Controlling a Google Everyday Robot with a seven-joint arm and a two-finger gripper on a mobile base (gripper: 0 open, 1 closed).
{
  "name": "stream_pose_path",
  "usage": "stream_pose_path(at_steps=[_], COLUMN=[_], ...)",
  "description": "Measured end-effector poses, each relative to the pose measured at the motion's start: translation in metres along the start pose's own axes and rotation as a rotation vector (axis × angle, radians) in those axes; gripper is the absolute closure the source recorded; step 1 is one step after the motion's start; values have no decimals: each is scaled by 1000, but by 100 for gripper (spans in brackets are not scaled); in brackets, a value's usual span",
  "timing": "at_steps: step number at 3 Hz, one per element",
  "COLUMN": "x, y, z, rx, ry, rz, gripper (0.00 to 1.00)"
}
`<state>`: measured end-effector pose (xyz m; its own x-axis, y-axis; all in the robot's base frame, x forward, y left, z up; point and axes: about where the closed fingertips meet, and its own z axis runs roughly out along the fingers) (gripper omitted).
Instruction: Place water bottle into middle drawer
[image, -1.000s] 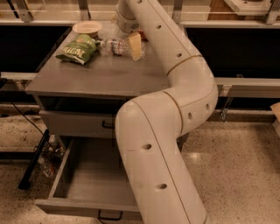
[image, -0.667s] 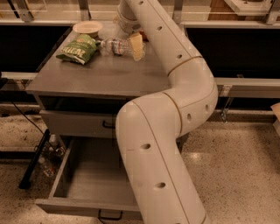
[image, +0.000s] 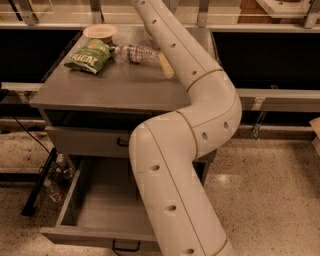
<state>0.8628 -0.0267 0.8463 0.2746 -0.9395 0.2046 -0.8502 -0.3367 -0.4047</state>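
Beside the water bottle (image: 136, 53), hand (image: 166, 66) still hovers.

Green chip bag (image: 89, 56) lies just beside a tan bowl (image: 99, 32).

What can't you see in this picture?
Camera view:
- Tool, beside the water bottle on the cabinet top: mostly hidden by the arm.
- Middle drawer: right part hidden by the arm.
- Chip bag writing: too blurred.
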Motion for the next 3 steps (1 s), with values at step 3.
stream_pose_path(at_steps=[3], x=[2], y=[-7], z=[-10], rx=[67], ry=[-92], rz=[4], gripper=[0])
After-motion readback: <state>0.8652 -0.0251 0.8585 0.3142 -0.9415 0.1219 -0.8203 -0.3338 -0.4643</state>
